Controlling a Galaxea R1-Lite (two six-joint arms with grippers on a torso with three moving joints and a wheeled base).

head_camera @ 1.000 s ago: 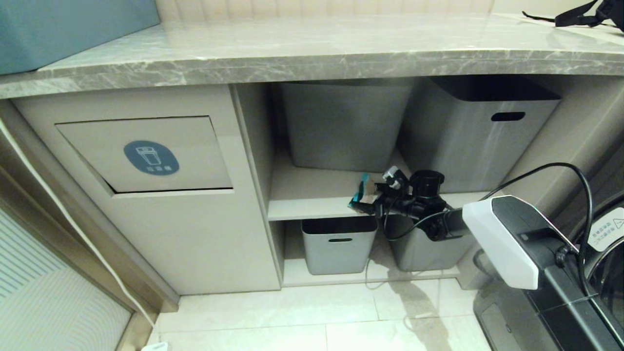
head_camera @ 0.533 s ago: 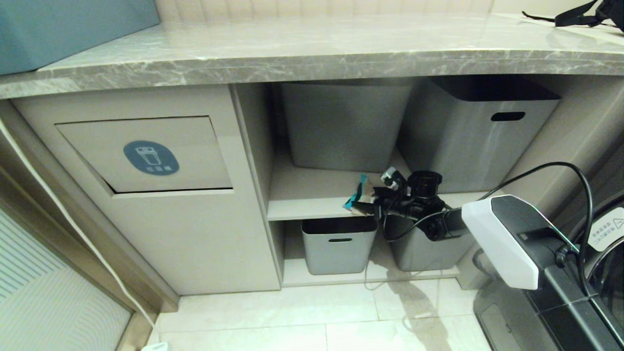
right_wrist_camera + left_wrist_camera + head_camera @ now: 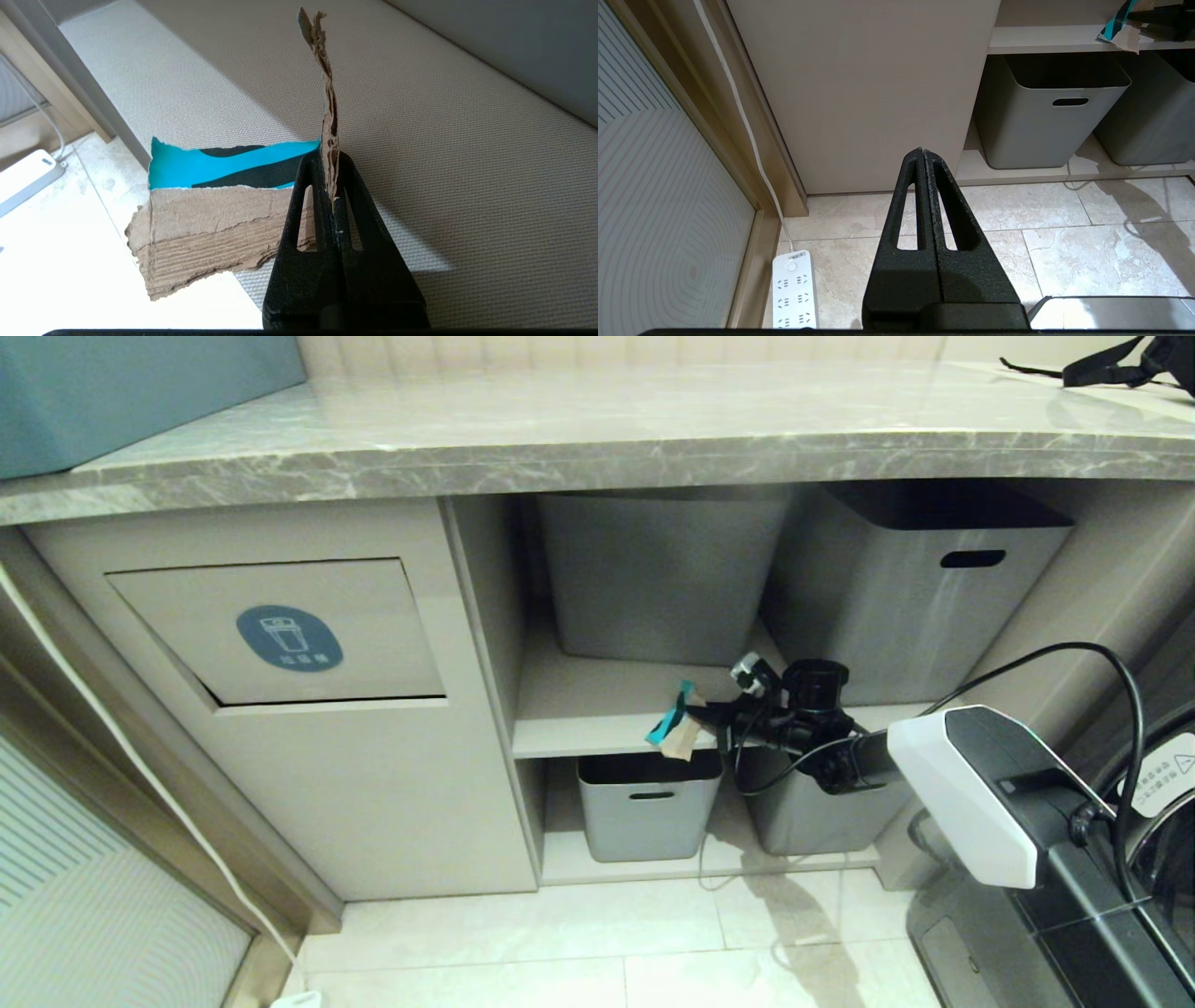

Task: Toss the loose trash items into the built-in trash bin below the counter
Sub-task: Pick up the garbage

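Observation:
My right gripper (image 3: 698,715) reaches onto the middle shelf (image 3: 597,733) under the counter (image 3: 597,453) and is shut on a torn cardboard scrap (image 3: 674,726). In the right wrist view the scrap (image 3: 210,214) shows teal-and-black print over brown backing. One torn edge stands pinched between the jaws of that gripper (image 3: 329,156), and the rest sticks out sideways past the shelf's front edge. The built-in trash bin's flap (image 3: 280,630), with its round blue sticker, is shut in the beige cabinet front to the left. My left gripper (image 3: 920,151) hangs shut and empty low over the floor.
Two large grey tubs (image 3: 663,579) (image 3: 924,588) stand at the back of the shelf and two smaller ones (image 3: 649,803) below it. A white power strip (image 3: 794,291) and its cord lie on the tiled floor by the cabinet's left corner. A teal box (image 3: 140,392) sits on the counter.
My right gripper has gone from open to shut on the scrap, and the scrap has shifted a little to the left, out over the shelf's front edge. The left arm has not moved.

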